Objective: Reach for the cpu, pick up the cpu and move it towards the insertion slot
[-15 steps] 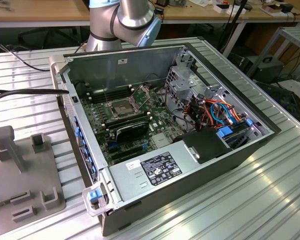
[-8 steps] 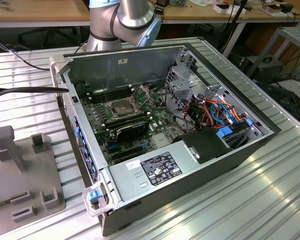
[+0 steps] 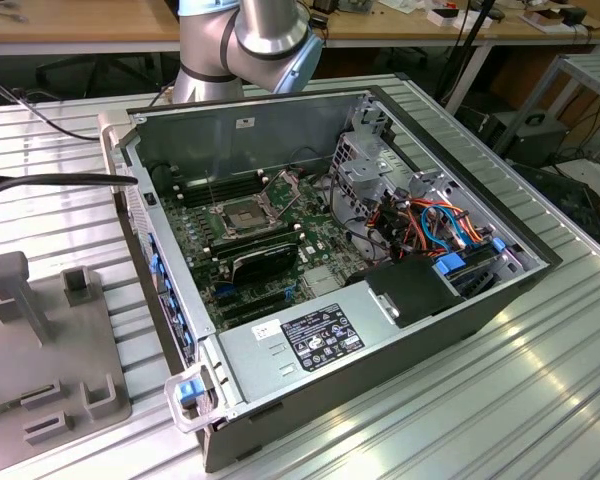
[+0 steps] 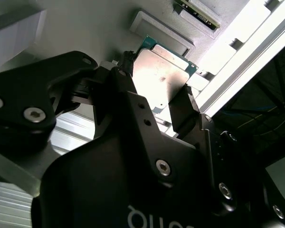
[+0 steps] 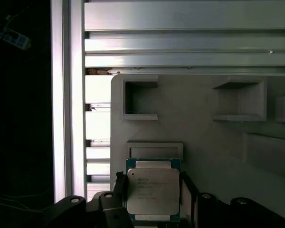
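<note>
Clamping the cpu by two edges, the gripper hangs over a grey tray beside aluminium rails.

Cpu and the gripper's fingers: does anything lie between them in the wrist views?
Nothing. In both wrist views the fingers sit directly against opposite edges of the cpu, with no object or gap between.

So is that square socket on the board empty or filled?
Empty: in the exterior view the insertion slot shows a bare dark centre inside its metal frame; the cpu sits in the gripper.
</note>
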You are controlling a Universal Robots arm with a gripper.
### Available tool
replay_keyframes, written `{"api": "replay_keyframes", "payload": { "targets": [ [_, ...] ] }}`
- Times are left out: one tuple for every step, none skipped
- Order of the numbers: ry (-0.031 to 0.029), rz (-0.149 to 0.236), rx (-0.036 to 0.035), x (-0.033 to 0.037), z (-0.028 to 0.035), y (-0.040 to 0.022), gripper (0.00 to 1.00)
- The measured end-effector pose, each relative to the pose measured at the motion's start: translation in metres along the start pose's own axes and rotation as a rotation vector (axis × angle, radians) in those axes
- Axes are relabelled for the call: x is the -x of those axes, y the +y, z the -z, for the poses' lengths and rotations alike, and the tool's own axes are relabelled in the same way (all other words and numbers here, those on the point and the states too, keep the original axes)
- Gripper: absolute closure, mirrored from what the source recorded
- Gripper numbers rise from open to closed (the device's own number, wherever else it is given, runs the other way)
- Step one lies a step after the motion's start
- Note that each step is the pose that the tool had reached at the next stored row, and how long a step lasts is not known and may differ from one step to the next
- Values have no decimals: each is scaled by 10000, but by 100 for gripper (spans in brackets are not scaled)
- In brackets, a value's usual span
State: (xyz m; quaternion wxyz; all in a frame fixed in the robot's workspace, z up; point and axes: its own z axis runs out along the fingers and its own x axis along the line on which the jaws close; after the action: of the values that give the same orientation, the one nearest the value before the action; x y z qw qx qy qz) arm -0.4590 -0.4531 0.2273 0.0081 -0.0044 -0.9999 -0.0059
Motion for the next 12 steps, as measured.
{"api": "replay_keyframes", "payload": {
  "targets": [
    [1, 0, -1, 0, 2, 0, 45],
    [6, 0, -2, -1, 11, 0, 45],
    [7, 0, -1, -1, 22, 0, 45],
    [10, 0, -1, -1, 33, 0, 45],
    [11, 0, -1, -1, 44, 0, 45],
    [11, 0, -1, -1, 60, 1, 45],
    [12, 0, -1, -1, 73, 1, 45],
    [12, 0, -1, -2, 88, 1, 45],
    [12, 0, -1, -2, 100, 1, 45],
    [12, 0, 0, -2, 115, 1, 45],
    [13, 0, -1, -2, 128, 1, 45],
    [13, 0, -1, -2, 150, 2, 45]
  ]
}}
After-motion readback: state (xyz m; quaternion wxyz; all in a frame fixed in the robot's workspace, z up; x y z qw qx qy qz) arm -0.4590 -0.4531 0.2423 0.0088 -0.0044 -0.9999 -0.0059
